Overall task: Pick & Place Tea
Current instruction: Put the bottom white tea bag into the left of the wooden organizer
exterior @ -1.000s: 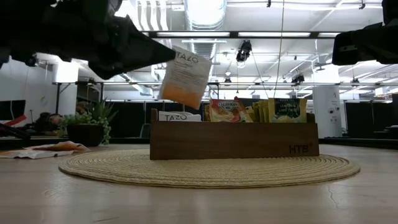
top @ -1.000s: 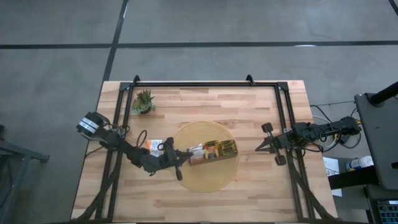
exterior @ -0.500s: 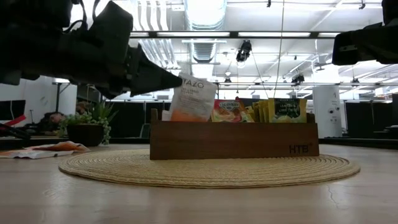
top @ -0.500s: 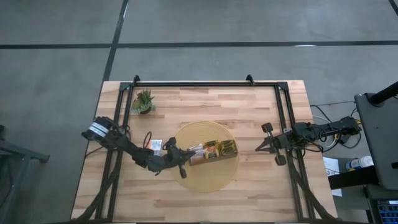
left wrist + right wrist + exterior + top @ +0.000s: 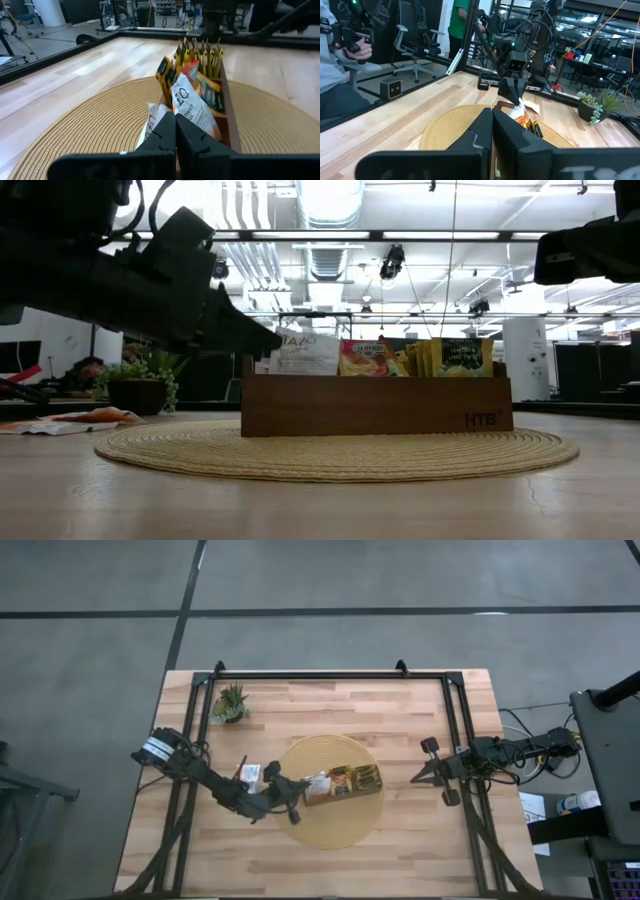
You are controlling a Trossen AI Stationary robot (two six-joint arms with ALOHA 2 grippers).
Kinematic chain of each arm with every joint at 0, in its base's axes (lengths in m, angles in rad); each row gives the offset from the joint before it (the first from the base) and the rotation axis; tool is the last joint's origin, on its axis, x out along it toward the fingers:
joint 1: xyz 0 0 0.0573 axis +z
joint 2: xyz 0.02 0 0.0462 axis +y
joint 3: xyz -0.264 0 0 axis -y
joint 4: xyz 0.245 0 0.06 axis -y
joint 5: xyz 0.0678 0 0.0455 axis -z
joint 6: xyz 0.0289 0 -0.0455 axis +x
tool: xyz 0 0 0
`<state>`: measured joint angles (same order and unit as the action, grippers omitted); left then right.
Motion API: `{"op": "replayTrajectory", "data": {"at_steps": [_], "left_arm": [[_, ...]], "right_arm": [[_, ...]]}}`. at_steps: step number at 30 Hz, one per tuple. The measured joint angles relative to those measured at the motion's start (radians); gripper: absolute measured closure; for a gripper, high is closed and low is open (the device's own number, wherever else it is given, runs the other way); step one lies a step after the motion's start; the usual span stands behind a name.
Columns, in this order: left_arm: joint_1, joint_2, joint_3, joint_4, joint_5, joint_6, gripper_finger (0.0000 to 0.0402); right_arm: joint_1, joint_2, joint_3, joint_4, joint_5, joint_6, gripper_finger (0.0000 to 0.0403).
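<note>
Wrist and low views: pincer-gripped sachet (image 5: 190,107)

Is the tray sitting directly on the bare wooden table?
No, in the low view the tray rests on a round woven mat that lies on the table.

White tea sachet (image 5: 303,352), held by left gripper (image 5: 268,340): now lowered from above into tray (image 5: 376,405) end compartment.

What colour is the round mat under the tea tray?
Straw yellow, a woven mat; clearest from the high view.
</note>
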<state>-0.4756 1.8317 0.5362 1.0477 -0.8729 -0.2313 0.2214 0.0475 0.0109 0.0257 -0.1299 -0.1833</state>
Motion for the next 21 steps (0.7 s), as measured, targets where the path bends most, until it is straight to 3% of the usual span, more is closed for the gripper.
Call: {"op": "replayTrajectory", "data": {"at_steps": [8,13,21], "left_arm": [[-0.002,-0.003,0.0,-0.051,0.032,0.012,0.0401],[-0.004,-0.005,0.002,-0.046,0.141,0.011,0.0401],[-0.007,-0.007,0.002,-0.046,0.175,0.054,0.0401]], "right_arm": [[0.0,0.0,0.0,0.0,0.0,0.0,0.0394],[0.0,0.0,0.0,0.0,0.0,0.0,0.0394],[0.0,0.0,0.0,0.0,0.0,0.0,0.0394]]}}
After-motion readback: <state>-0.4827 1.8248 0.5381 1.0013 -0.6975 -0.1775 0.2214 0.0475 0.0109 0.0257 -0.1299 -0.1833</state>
